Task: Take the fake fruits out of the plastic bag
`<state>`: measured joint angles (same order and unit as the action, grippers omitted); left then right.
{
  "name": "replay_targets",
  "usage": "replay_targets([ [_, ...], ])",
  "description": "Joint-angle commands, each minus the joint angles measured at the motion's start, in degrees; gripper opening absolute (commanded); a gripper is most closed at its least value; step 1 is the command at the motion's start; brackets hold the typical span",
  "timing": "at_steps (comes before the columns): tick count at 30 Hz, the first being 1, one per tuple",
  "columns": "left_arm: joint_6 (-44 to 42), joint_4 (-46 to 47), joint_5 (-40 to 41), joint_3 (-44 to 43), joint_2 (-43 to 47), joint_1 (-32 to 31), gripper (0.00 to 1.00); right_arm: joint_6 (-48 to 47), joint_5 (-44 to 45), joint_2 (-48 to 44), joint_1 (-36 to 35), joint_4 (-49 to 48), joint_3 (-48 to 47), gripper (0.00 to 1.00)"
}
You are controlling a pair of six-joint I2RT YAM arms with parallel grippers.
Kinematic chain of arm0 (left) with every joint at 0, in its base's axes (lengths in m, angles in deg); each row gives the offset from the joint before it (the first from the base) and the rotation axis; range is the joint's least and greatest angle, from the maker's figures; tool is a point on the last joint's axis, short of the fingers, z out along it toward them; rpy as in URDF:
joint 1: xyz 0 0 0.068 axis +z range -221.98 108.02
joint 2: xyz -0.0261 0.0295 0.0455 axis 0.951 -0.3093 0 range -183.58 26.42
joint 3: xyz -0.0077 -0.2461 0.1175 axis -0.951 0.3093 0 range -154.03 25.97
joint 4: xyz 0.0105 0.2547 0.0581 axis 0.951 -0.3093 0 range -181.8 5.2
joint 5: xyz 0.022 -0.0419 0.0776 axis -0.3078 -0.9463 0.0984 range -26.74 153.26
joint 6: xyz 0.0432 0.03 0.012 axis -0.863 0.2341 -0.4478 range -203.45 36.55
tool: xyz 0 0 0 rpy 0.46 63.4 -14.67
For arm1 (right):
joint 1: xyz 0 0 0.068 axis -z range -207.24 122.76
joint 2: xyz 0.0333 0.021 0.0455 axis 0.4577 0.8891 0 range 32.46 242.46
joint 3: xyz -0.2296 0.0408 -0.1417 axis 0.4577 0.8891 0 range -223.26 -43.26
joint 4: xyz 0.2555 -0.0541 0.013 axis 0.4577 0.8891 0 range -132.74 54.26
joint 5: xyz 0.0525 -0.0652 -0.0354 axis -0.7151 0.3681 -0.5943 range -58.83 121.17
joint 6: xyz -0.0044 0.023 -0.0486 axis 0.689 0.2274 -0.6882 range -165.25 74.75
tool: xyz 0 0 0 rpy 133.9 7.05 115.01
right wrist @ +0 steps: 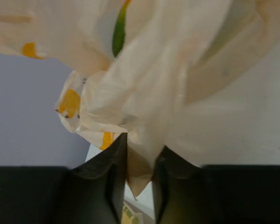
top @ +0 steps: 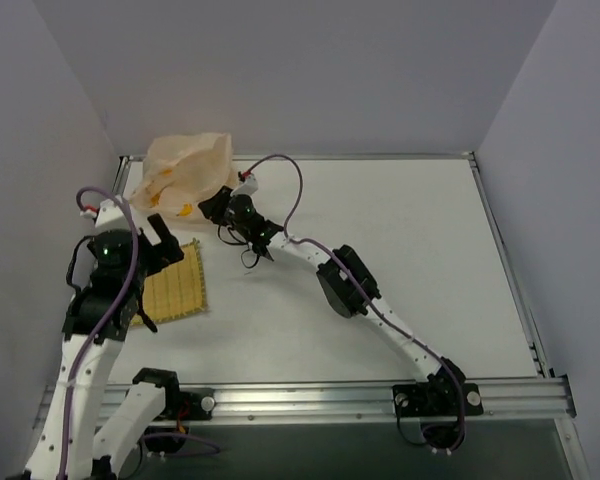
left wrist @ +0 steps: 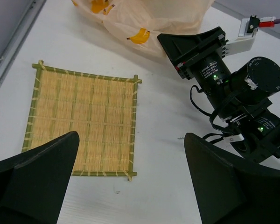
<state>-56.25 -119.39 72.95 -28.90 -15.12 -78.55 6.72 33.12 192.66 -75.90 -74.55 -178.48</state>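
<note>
Through the plastic bag (right wrist: 177,84) only a blurred green sliver of one fake fruit (right wrist: 119,30) shows; the left wrist view's edge crops the bag

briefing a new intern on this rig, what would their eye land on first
The crumpled plastic bag at the far left corner of the table, with the right gripper pinching a fold of it; a green sliver shows through the film. Next, the yellow woven mat lying flat near the left edge, with the left gripper open above it.
</note>
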Motion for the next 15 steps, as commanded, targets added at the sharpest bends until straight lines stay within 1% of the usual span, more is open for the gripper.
replay_targets([
  [1, 1.19, 4.18, -6.52, -5.58, -8.96, 0.77, 0.94, 2.36, -3.78, -4.01, 2.34, -5.35, 5.47, 0.15],
  [2, 1.36, 4.44, -7.14, -6.55, -10.82, 0.85, 0.94, 0.96, -4.93, -5.85, 2.69, -5.45, 8.19, 0.08],
  [3, 1.54, 5.23, -7.75, -7.52, -13.89, 0.86, 0.94, 0.16, -6.08, -7.0, 3.05, -5.54, 9.78, 0.06],
  [5, 1.63, 6.46, -9.34, -10.16, -16.46, 0.86, 0.95, -2.29, -7.84, -11.28, 3.23, -7.29, 14.61, 0.03],
  [6, 1.89, 7.25, -9.6, -11.04, -17.86, 0.86, 0.92, -3.09, -8.54, -12.79, 3.31, -8.43, 20.11, 0.03],
  [7, 1.8, 7.34, -9.69, -12.09, -20.92, 0.94, 0.86, -3.62, -8.98, -14.2, 3.4, -10.01, 22.78, 0.03],
  [9, 1.89, 7.34, -11.44, -14.73, -24.27, 0.77, 0.68, -5.02, -10.83, -17.63, 3.49, -11.33, 29.53, 0.02],
  [10, 2.06, 7.34, -11.71, -15.26, -27.68, 0.77, 0.54, -5.29, -11.53, -18.6, 3.66, -12.73, 31.75, 0.02],
  [11, 2.24, 7.34, -12.24, -15.7, -29.37, 0.68, 0.47, -5.38, -11.97, -20.35, 3.66, -13.44, 33.95, 0.01],
  [12, 2.59, 7.95, -13.63, -16.14, -32.35, 0.59, 0.39, -5.73, -12.85, -21.41, 3.66, -14.41, 38.41, 0.01],
  [14, 2.33, 9.53, -13.57, -16.4, -36.57, 0.15, 0.35, -6.43, -13.21, -24.22, 3.4, -17.31, 44.48, 0.0],
  [15, 2.33, 9.97, -13.04, -16.67, -37.99, 0.07, 0.35, -6.96, -13.21, -25.28, 3.4, -17.32, 44.51, 0.0],
])
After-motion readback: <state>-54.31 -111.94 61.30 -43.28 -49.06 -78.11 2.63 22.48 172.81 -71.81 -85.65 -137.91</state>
